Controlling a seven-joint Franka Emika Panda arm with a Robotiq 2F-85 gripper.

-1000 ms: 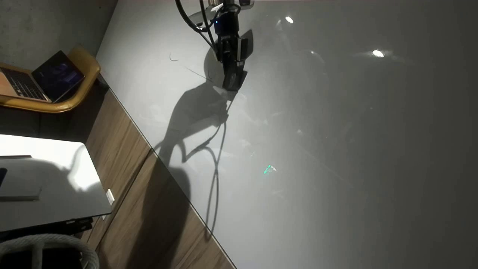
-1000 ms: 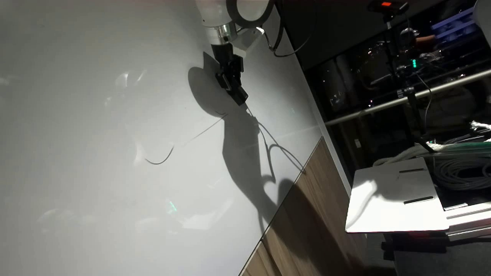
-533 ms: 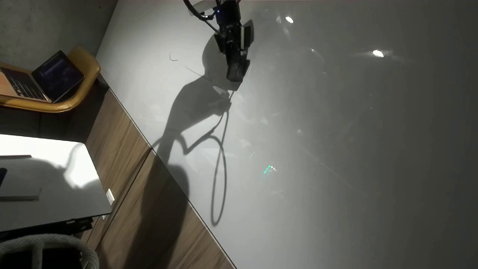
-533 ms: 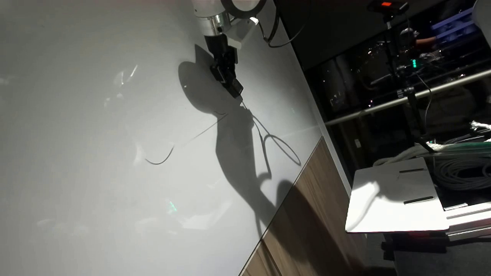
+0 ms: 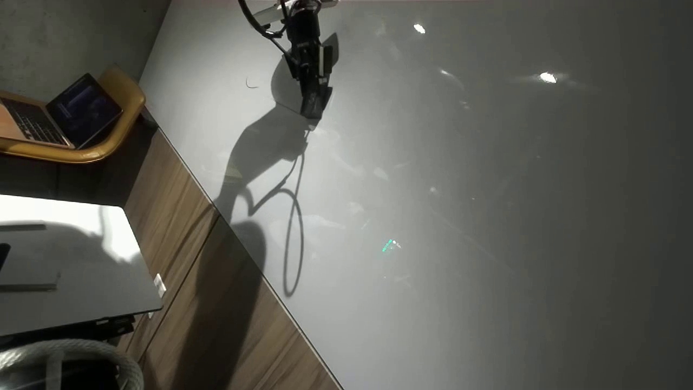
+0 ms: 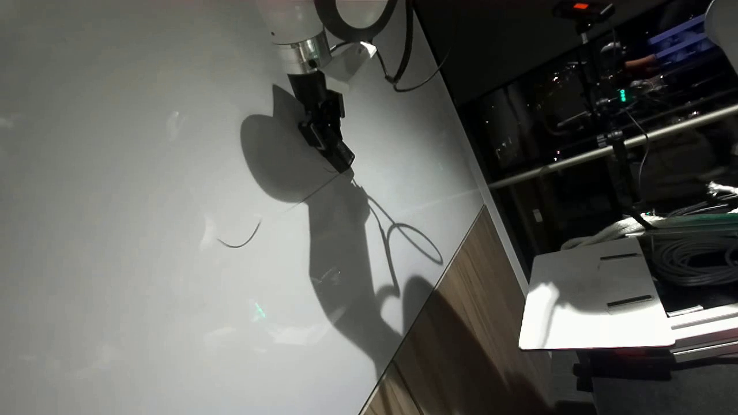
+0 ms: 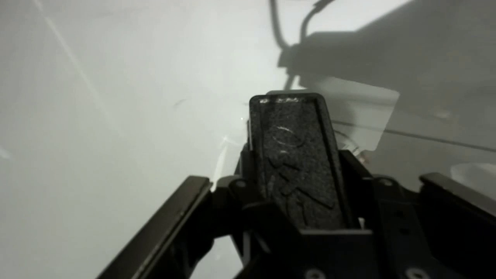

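My gripper (image 7: 296,164) is shut on a black rectangular block (image 7: 292,128), with a finger along each long side. The block's upward face is speckled and bears thin scratches or lines. In both exterior views the gripper (image 5: 309,73) comes down from the top edge, with the block (image 6: 340,157) tilted at its end. Beneath lies a pale glossy tabletop (image 6: 144,323). A thin dark line (image 6: 314,193) on it runs up to the block's tip, and a separate curved mark (image 6: 241,242) lies further off. Whether the block touches the surface I cannot tell.
The arm's shadow (image 6: 346,259) falls across the tabletop onto wooden panels (image 6: 455,340) along its edge. Off that edge are a pale flat board (image 5: 81,281), a laptop (image 5: 84,114) on a yellow chair (image 5: 122,89), and coiled cables (image 6: 697,259). A cable loop (image 6: 418,86) hangs from the arm.
The gripper and block have shifted left in both exterior views, after first rising a little. In an exterior view they have also come lower, toward the dark line. The grip is unchanged.
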